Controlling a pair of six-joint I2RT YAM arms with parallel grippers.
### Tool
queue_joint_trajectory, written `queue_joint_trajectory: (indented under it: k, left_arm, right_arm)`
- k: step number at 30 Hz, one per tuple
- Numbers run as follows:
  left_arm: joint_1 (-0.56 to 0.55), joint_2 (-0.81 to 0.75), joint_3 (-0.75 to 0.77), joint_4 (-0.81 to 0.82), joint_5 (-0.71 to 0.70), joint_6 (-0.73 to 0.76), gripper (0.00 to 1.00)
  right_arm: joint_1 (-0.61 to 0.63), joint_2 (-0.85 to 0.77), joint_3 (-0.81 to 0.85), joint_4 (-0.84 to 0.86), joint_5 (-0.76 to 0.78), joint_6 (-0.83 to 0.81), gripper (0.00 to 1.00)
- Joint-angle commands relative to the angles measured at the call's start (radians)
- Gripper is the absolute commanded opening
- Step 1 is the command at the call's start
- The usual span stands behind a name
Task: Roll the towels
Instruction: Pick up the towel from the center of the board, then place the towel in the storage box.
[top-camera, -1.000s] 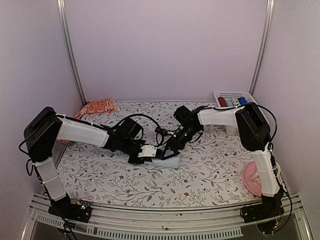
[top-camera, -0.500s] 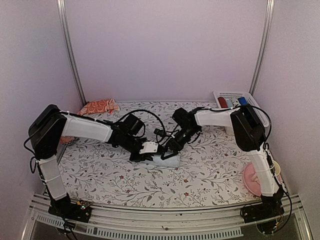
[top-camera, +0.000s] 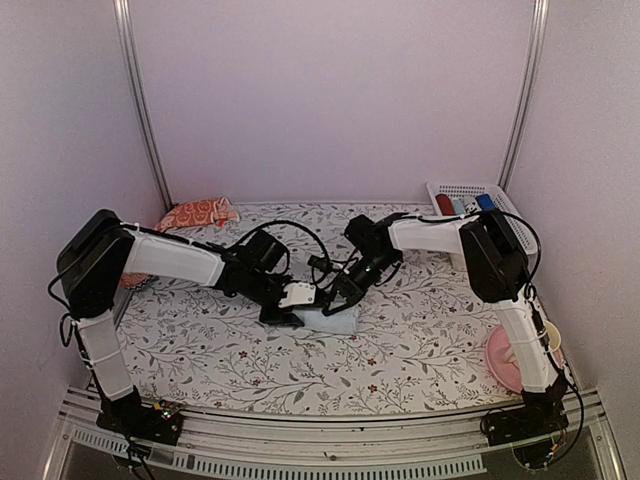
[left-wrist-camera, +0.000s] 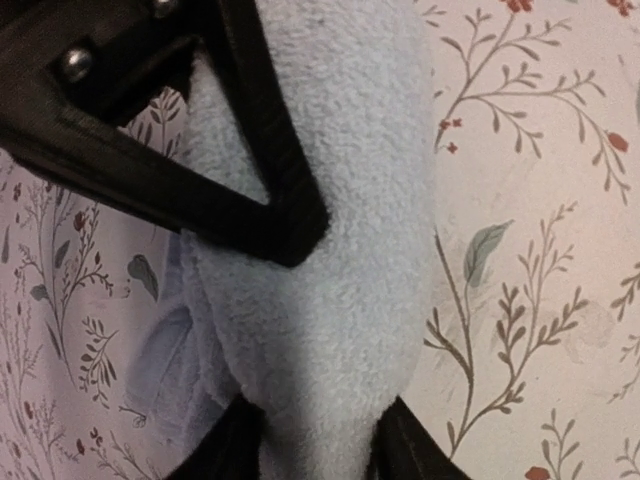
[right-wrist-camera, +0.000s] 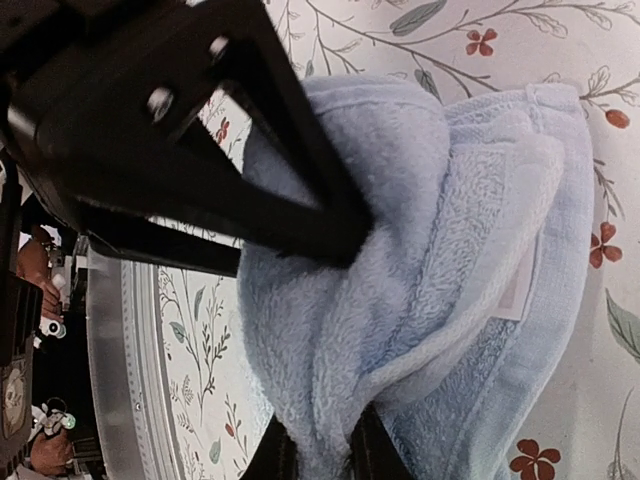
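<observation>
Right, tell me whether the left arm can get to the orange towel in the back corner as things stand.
Probably yes. The orange towel lies on that arm's own side, with only tablecloth between it and the left gripper, though the gripper must first leave the blue towel.

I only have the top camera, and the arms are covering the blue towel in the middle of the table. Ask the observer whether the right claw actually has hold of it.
Observer: Yes. The right wrist view shows the right claw pinching a bunched-up fold of the blue towel.
Operator: And the left claw?
Observer: On the left wrist view the left claw straddles the towel, which fills the gap between its parted fingers. I cannot tell whether it grips.
</observation>
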Motion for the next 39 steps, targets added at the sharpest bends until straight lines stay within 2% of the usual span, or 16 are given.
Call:
queue_joint_trajectory:
  k: [1, 3, 4, 5, 12, 16, 20, 22, 25, 30, 39]
  left_arm:
    - [0.029, -0.044, -0.037, 0.021, -0.064, -0.044, 0.63]
    - [0.044, -0.092, -0.042, 0.021, -0.034, -0.059, 0.89]
    - [0.06, -0.121, -0.042, 0.017, -0.016, -0.07, 0.96]
    - [0.076, -0.151, -0.042, 0.009, 0.011, -0.08, 0.97]
    - [0.236, -0.321, -0.073, -0.065, 0.148, -0.165, 0.97]
    - [0.327, -0.402, -0.16, -0.065, 0.182, -0.199, 0.97]
    - [0.382, -0.468, -0.25, -0.069, 0.148, -0.218, 0.97]
    - [0.407, -0.498, -0.303, -0.05, 0.176, -0.223, 0.97]
    - [0.416, -0.534, -0.367, -0.02, 0.204, -0.21, 0.97]
    - [0.413, -0.566, -0.362, -0.03, 0.207, -0.209, 0.97]
    - [0.414, -0.589, -0.417, -0.001, 0.198, -0.212, 0.97]
  right_arm:
    - [0.013, 0.018, 0.013, -0.02, -0.053, -0.002, 0.03]
    - [0.012, 0.003, 0.009, -0.004, -0.045, 0.01, 0.02]
    - [0.01, -0.014, 0.003, 0.015, -0.037, 0.018, 0.03]
    - [0.009, -0.034, -0.016, 0.038, -0.025, 0.039, 0.02]
    - [-0.039, -0.272, -0.188, 0.258, 0.091, 0.194, 0.02]
    - [-0.092, -0.395, -0.295, 0.365, 0.18, 0.263, 0.02]
    - [-0.167, -0.517, -0.393, 0.446, 0.25, 0.335, 0.02]
    - [-0.19, -0.556, -0.43, 0.477, 0.239, 0.35, 0.02]
    - [-0.189, -0.555, -0.437, 0.476, 0.201, 0.348, 0.02]
    - [-0.212, -0.609, -0.471, 0.485, 0.286, 0.361, 0.02]
    - [-0.442, -0.82, -0.557, 0.525, 0.311, 0.427, 0.02]
